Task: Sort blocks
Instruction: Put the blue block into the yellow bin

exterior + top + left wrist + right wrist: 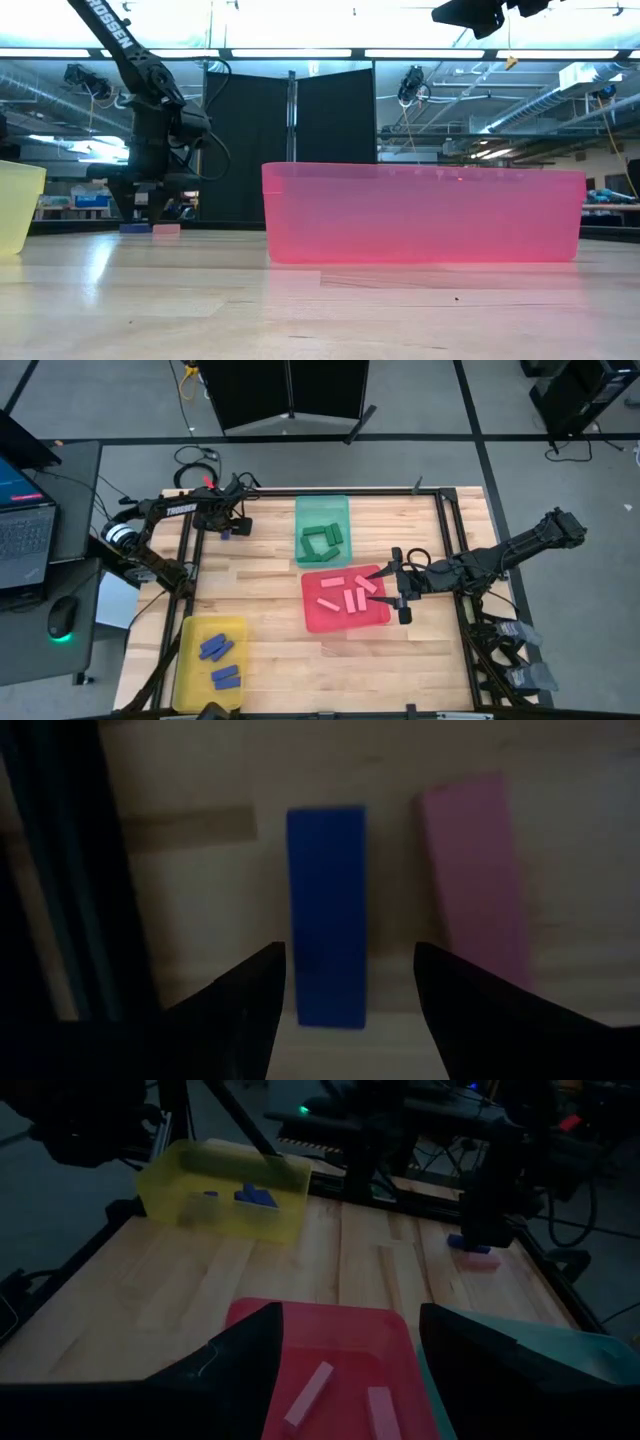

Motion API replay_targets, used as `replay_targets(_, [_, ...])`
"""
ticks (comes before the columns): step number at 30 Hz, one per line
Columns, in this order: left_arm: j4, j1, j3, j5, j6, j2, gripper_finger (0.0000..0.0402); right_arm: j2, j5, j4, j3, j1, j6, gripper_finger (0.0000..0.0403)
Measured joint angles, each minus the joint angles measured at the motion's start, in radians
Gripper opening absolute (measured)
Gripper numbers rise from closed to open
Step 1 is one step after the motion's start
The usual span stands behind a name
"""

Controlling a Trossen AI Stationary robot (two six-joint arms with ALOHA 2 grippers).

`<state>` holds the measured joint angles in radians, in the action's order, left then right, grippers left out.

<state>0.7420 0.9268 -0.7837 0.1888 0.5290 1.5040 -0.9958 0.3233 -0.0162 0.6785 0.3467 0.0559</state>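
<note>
My left gripper (348,952) is open at the table's far left part, low over a blue block (327,915) that lies flat on the wood. Its fingers stand on either side of the block's near end, apart from it. A pink block (475,885) lies flat right beside the blue one; both also appear in the low view as blue block (135,228) and pink block (166,229). My right gripper (348,1320) is open and holds nothing. It hovers over the right edge of the red tray (372,622), where several pink blocks (352,598) lie.
A green tray (300,510) at the far middle holds several green blocks (322,540). A yellow tray (190,630) at the near left corner holds blue blocks (218,650). Bare wood lies between the trays. A black frame rail (60,870) runs close beside the left gripper.
</note>
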Motion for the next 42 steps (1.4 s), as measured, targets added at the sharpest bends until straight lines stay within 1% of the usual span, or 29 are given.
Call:
replay_targets(3, [0.03, 0.0, -0.022, 0.003, 0.003, 0.032, 0.0229, 0.0, 0.0, 0.0, 0.0, 0.011, 0.005, 0.0247])
replay_targets(7, [0.045, -0.004, -0.03, 0.007, 0.005, 0.042, 0.0224, 0.0, 0.0, 0.0, 0.0, 0.021, 0.011, 0.0247])
replay_targets(10, [0.049, -0.005, -0.03, 0.007, 0.005, 0.042, 0.0208, 0.0, 0.0, 0.0, 0.0, 0.021, 0.019, 0.0247])
replay_targets(14, [0.05, -0.005, -0.03, 0.008, 0.005, 0.043, 0.0178, 0.0, 0.0, 0.0, 0.0, 0.02, 0.019, 0.0247])
replay_targets(19, [0.05, -0.022, -0.031, 0.037, 0.004, 0.066, 0.015, 0.0, 0.0, 0.0, 0.0, 0.021, 0.015, 0.0247])
replay_targets(24, [0.055, -0.045, -0.034, 0.069, 0.005, 0.092, 0.0146, 0.0, 0.0, 0.0, 0.0, 0.02, 0.0, 0.0247])
replay_targets(30, [0.052, -0.046, -0.034, 0.065, 0.005, 0.093, 0.0144, 0.0, 0.0, 0.003, 0.0, 0.02, 0.0, 0.0247])
replay_targets(33, [0.051, -0.046, -0.034, 0.065, 0.005, 0.093, 0.0131, 0.0, 0.0, 0.01, 0.0, 0.021, 0.0, 0.0247])
replay_targets(37, [0.051, -0.046, -0.034, 0.065, 0.001, 0.093, 0.0098, 0.0, 0.001, 0.027, 0.0, 0.02, 0.004, 0.0247])
replay_targets(42, [0.05, -0.051, -0.033, 0.062, -0.004, 0.093, 0.0096, 0.0, 0.001, 0.031, 0.0, 0.02, 0.004, 0.0247])
